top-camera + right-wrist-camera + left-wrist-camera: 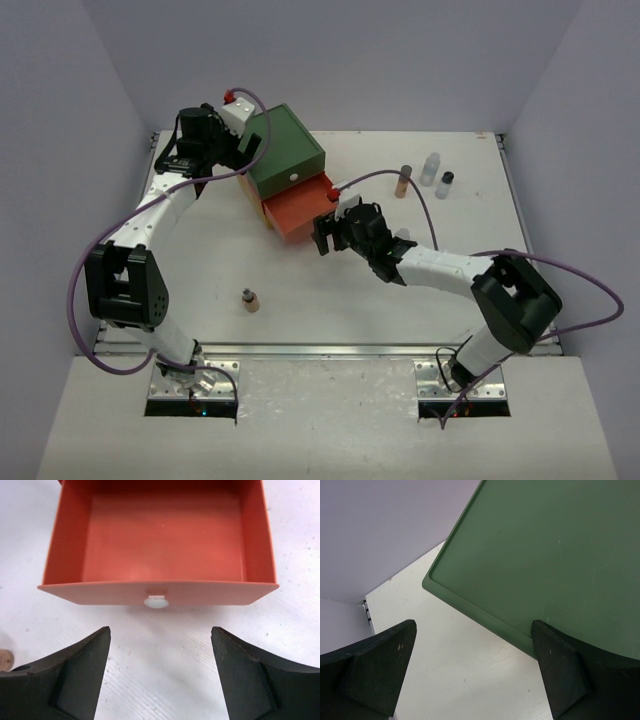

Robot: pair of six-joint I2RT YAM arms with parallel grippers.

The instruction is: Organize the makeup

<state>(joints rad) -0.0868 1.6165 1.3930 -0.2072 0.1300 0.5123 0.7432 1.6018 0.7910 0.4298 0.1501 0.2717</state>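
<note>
Nearest the arm bases, a small tan bottle [250,299] with a dark cap stands alone on the table [200,260], well apart from everything else. Farther in, the right gripper [325,232] sits low just in front of the orange drawer [298,208], its fingers spread wide and holding nothing. Its wrist view looks straight into the drawer, which stands open and bare inside, with the white knob [156,602] centred between the parted fingers but not touched. Judging by that, the drawer is held ready to take the makeup, and none has gone in yet.

Behind the drawer rises the box [285,150] it belongs to, with its green top. At the box's far left corner the left gripper [246,150] is also spread, one finger [560,670] against the green edge; it looks placed there to steady the box, though I cannot tell how firmly it presses.

Farthest off, toward the back right, three bottles [431,168] wait in a loose cluster, one tan, one clear, one dark-capped.
</note>
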